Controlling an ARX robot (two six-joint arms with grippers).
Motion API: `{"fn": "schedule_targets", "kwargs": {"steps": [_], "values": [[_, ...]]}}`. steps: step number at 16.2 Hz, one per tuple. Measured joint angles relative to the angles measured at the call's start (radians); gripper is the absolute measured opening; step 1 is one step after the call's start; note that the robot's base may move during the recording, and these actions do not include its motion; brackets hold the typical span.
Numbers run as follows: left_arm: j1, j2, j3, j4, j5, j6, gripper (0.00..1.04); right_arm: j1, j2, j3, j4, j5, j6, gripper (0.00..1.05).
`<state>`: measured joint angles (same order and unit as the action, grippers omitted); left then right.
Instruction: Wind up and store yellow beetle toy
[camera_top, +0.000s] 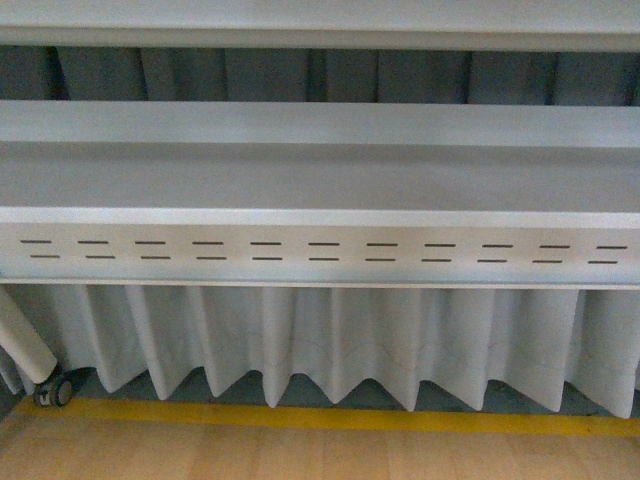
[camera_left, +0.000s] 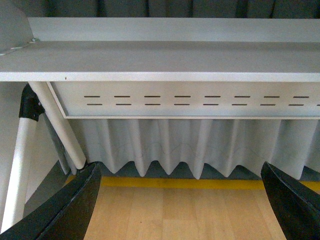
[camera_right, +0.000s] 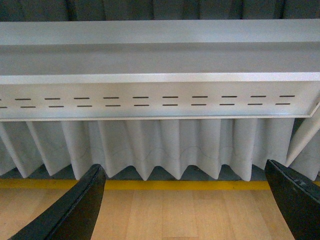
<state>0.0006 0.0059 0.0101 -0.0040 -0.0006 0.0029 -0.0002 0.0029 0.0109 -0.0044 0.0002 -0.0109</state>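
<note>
Yellow beetle toy: not seen in any view; its place cannot be told.
Worktop: a grey-white surface seen edge-on from low down, so its top is largely hidden; a slotted front panel runs beneath the edge.
Skirt: pleated pale cloth hung under the panel, hiding whatever lies behind it.
Floor: light wood, crossed by a yellow stripe.
Leg and caster: a white leg ending in a small wheel, cut off at the frame edge.
Left end effector: only two dark fingers are shown at the corners, spread wide, nothing held.
Right end effector: likewise spread wide and empty; fingers cropped by the frame.
</note>
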Motion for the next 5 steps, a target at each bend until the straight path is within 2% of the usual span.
{"fn": "schedule_targets", "kwargs": {"steps": [5], "values": [[0.000, 0.000, 0.000, 0.000, 0.000, 0.000, 0.98, 0.000, 0.000, 0.000, 0.000, 0.000, 0.000, 0.98]]}}
